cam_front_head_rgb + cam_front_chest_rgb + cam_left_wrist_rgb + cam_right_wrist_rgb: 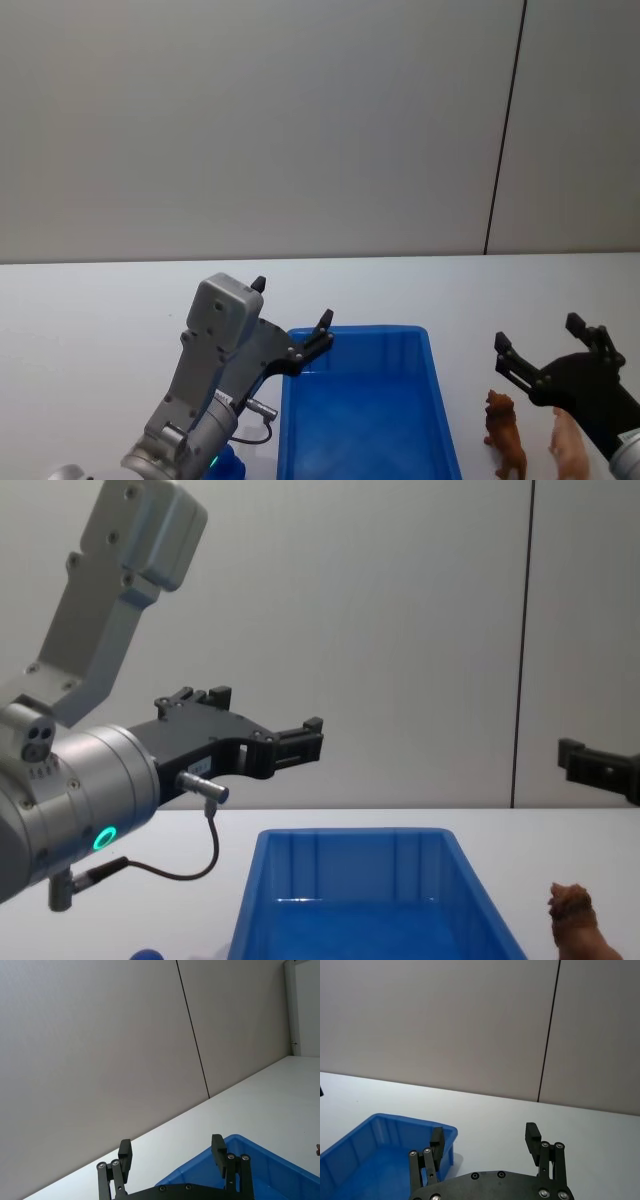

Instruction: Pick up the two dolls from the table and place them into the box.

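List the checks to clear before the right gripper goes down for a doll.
1. Right gripper open with nothing in it: ok.
2. Right gripper down at doll height: not ok; the chest view shows it high above the table.
3. Brown doll lying on the table, right of the box: ok.
4. Pink doll pose: cannot tell; the gripper and the picture's edge hide part of it.
5. Box open on top: ok.
6. Left gripper away from the dolls: ok; it is open, over the box's far left corner.
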You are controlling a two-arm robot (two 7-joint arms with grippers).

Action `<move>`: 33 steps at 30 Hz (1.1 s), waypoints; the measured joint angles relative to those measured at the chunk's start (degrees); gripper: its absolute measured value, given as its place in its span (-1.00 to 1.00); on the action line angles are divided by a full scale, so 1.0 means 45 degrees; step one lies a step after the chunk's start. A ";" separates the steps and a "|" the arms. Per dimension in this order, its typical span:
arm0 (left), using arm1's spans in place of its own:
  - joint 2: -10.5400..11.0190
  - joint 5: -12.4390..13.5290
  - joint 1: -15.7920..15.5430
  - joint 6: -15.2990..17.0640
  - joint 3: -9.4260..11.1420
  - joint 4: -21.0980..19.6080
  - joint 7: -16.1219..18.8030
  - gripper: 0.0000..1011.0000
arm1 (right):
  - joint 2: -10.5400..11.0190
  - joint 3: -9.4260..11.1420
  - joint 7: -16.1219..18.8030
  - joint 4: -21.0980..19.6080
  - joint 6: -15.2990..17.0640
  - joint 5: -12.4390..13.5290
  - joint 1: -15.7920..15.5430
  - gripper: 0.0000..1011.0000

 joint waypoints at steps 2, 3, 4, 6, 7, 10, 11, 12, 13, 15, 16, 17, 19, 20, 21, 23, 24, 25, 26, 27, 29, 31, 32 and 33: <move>0.0000 0.0000 0.0000 0.0001 0.0001 0.0000 0.0000 0.98 | -0.0023 0.0000 -0.0277 -0.0083 0.0218 -0.0035 -0.0052 0.98; 0.0000 0.0000 0.0000 0.0001 0.0001 0.0000 0.0000 0.98 | -0.0046 0.0000 -0.0457 -0.0151 0.0375 -0.0055 -0.0099 0.98; 0.0000 0.0000 0.0000 0.0001 0.0001 0.0000 0.0000 0.98 | -0.0054 0.0000 -0.0540 -0.0179 0.0451 -0.0066 -0.0118 0.98; -0.0001 0.0001 0.0000 0.0001 0.0001 0.0000 0.0000 0.98 | -0.0080 0.0005 -0.0861 -0.0267 0.0727 -0.0115 -0.0185 0.98; -0.0001 0.0001 0.0000 0.0001 0.0001 0.0000 0.0000 0.98 | -0.0092 0.0010 -0.0965 -0.0306 0.0828 -0.0133 -0.0211 0.98; -0.0001 0.0001 0.0000 0.0001 0.0000 0.0000 0.0000 0.98 | -0.0125 0.0021 -0.1387 -0.0425 0.1219 -0.0195 -0.0310 0.98; -0.0001 0.0000 0.0000 0.0000 0.0001 0.0000 0.0000 0.98 | -0.0134 0.0025 -0.1488 -0.0468 0.1320 -0.0209 -0.0346 0.98; 0.0000 0.0000 0.0000 0.0001 0.0001 0.0000 0.0000 0.98 | -0.0142 0.0028 -0.1578 -0.0497 0.1412 -0.0225 -0.0375 0.98; 0.0000 0.0000 0.0000 0.0001 0.0001 0.0000 0.0000 0.98 | -0.0157 0.0032 -0.1802 -0.0547 0.1634 -0.0259 -0.0434 0.98; -0.0001 0.0000 0.0000 0.0001 0.0001 0.0000 0.0000 0.98 | -0.0174 0.0034 -0.1975 -0.0597 0.1807 -0.0288 -0.0507 0.98; 0.0000 0.0000 0.0000 0.0001 0.0001 0.0000 0.0000 0.98 | -0.0187 0.0035 -0.2148 -0.0633 0.2012 -0.0323 -0.0574 0.98; 0.0000 0.0000 0.0000 0.0001 0.0001 0.0000 -0.0001 0.98 | -0.0198 0.0036 -0.2257 -0.0653 0.2088 -0.0340 -0.0618 0.98; -0.0001 0.0000 0.0000 0.0001 0.0001 0.0000 0.0000 0.98 | -0.0221 0.0036 -0.2492 -0.0680 0.2335 -0.0397 -0.0717 0.98; -0.0001 0.0000 0.0000 0.0001 0.0001 0.0000 0.0000 0.98 | -0.0228 0.0036 -0.2562 -0.0687 0.2385 -0.0410 -0.0750 0.98; -0.0001 0.0000 0.0000 0.0001 0.0001 0.0000 0.0000 0.98 | -0.0237 0.0036 -0.2630 -0.0693 0.2455 -0.0430 -0.0783 0.98; -0.0001 0.0001 0.0000 0.0001 0.0001 0.0000 0.0000 0.98 | -0.0264 0.0034 -0.2853 -0.0702 0.2655 -0.0494 -0.0888 0.98; 0.0000 0.0000 0.0000 0.0001 0.0001 0.0000 0.0000 0.98 | -0.0272 0.0033 -0.2910 -0.0702 0.2706 -0.0511 -0.0920 0.98; -0.0001 0.0001 0.0000 0.0001 0.0001 0.0000 -0.0001 0.98 | -0.0282 0.0032 -0.2981 -0.0702 0.2776 -0.0534 -0.0950 0.98; -0.0001 0.0001 0.0000 0.0001 0.0000 0.0000 0.0000 0.98 | -0.0298 0.0030 -0.3066 -0.0702 0.2860 -0.0559 -0.1010 0.98; 0.0000 0.0001 0.0000 0.0001 0.0001 0.0000 0.0000 0.98 | -0.0307 0.0029 -0.3135 -0.0702 0.2918 -0.0582 -0.1037 0.98; 0.0000 0.0001 0.0000 0.0001 0.0001 0.0000 0.0000 0.98 | -0.0336 0.0026 -0.3281 -0.0666 0.3052 -0.0630 -0.1123 0.98; -0.0001 0.0001 0.0000 0.0001 0.0001 0.0000 0.0000 0.98 | -0.0354 0.0026 -0.3342 -0.0634 0.3102 -0.0652 -0.1168 0.98; -0.0001 0.0000 0.0000 0.0001 0.0001 0.0000 -0.0001 0.98 | -0.0364 0.0026 -0.3384 -0.0613 0.3137 -0.0670 -0.1191 0.98; -0.0001 0.0001 0.0000 0.0001 0.0001 0.0000 -0.0001 0.98 | -0.0387 0.0027 -0.3452 -0.0558 0.3189 -0.0702 -0.1237 0.98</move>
